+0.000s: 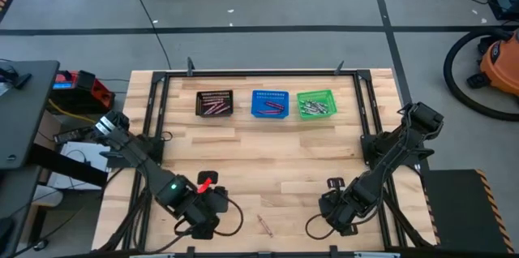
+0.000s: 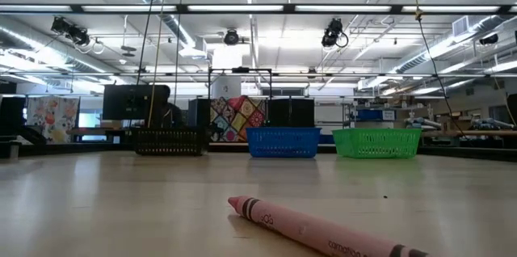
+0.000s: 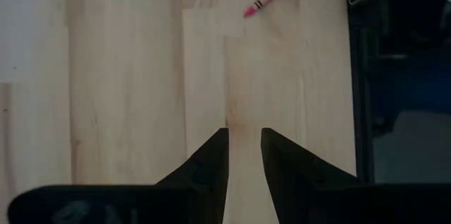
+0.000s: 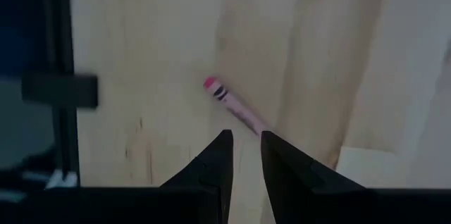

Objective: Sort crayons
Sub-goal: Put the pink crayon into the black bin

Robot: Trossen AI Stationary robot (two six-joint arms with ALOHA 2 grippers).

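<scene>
From my station, my left gripper (image 1: 204,201) sits at the near left of the table (image 1: 268,156), fingers parted by a narrow gap and gripping nothing. A single pink crayon (image 1: 263,225) lies loose on the wood near the near edge, between the two arms. My right gripper (image 1: 336,208) waits at the near right, also slightly parted and empty, with that crayon just ahead of its fingertips in the right wrist view. Along the far side, left to right, stand the black basket (image 1: 215,103), blue basket (image 1: 269,103) and green basket (image 1: 316,102), each already holding crayons.

My worry is the round crayon rolling away if a fingertip nudges it before closing, since the gaps look barely wider than the stick. Both arms reaching for it could also meet in the middle. Dropping it in the wrong basket is another risk.

The surface is pale butcher-block wood inside a dark frame. Beyond is a grey floor with cables, an orange vacuum (image 1: 501,59) at far right, and a workshop with bright ceiling lights.
</scene>
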